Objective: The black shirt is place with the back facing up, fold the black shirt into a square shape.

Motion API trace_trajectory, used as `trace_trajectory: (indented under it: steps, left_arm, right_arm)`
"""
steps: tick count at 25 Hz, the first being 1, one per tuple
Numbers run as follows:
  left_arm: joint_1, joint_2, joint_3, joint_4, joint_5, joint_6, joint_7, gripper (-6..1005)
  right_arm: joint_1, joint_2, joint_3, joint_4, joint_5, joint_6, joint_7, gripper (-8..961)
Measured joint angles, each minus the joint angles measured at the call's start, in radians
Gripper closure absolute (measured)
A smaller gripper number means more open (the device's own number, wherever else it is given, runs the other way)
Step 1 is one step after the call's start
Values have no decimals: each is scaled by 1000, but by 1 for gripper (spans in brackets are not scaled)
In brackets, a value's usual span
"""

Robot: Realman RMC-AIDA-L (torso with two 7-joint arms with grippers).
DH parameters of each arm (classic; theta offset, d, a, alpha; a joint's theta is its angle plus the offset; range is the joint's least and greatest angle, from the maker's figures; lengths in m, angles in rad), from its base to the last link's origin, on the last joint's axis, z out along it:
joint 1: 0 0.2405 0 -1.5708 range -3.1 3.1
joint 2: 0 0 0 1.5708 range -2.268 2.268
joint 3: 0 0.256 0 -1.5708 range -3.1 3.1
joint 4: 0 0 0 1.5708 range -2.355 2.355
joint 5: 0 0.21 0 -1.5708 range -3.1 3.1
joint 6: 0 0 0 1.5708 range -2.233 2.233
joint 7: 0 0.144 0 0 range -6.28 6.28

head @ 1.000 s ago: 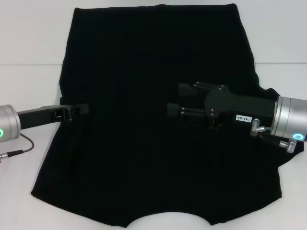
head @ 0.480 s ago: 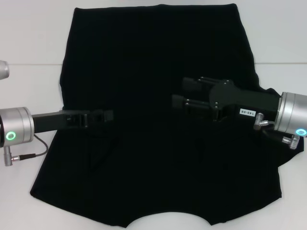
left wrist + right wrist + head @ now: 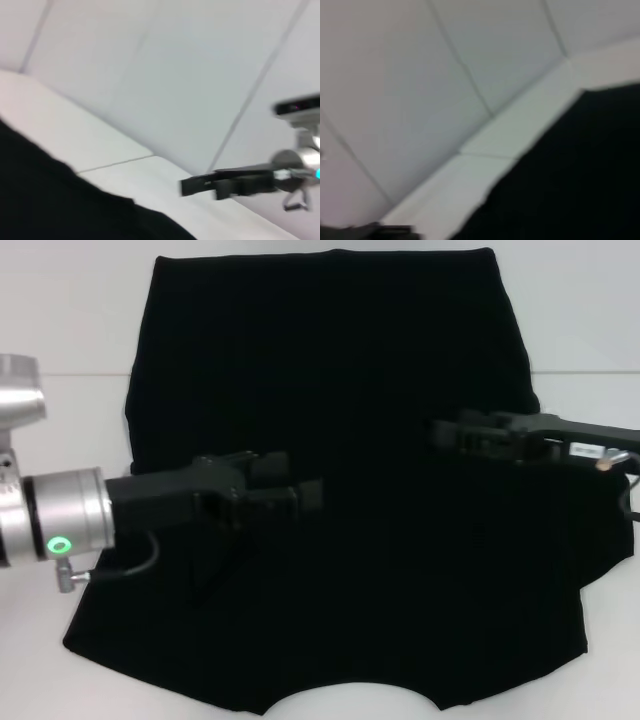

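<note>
The black shirt (image 3: 340, 490) is being shown spread flat over the white bench (image 3: 60, 320), filling the middle of the head view, with the curved neckline at 6 o'clock and the straight hem at 12 o'clock. A sleeve still sticks out at the right edge, though the cloth is reading as a tall panel; this is a judgement, since black folds on black are hard to make out.

The left gripper (image 3: 300, 498) is being held over the cloth at about 9 o'clock of its centre, reaching inward. Its jaws appear parted with nothing between them, though against the dark fabric this is not certain. The right gripper (image 3: 445, 433) is being held over the shirt at about 3 o'clock, seen edge-on; its jaws are released. It is also being caught far off in the left wrist view (image 3: 230, 183).

For a square result, the next grasp is best taken at two matching points on one short edge, so that the layer is being lifted evenly. Both edges should be carried level and laid straight onto the opposite edge, with the cloth kept taut so no crease is being dragged in.
</note>
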Motion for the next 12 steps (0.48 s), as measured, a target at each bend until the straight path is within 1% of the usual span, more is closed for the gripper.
trace_trajectory:
  steps: [1, 3, 7, 9, 12]
  left_arm:
    - [-12, -6, 3, -34, 2, 14, 104, 274]
    - [-16, -14, 13, -45, 5, 16, 163, 223]
    - [-16, -41, 92, -46, 7, -20, 291, 120]
    - [-15, -46, 134, -45, 7, -46, 322, 122]
    - [-17, -46, 185, -46, 7, -76, 333, 124]
  right_arm:
    - [-5, -11, 2, -12, -27, 12, 59, 226]
    - [-19, -29, 4, -29, -77, 37, 162, 226]
    - [-54, -64, 10, -56, -146, 78, 315, 226]
    - [-75, -79, 16, -71, -169, 86, 377, 226]
    - [-101, -88, 36, -91, -210, 98, 442, 226]
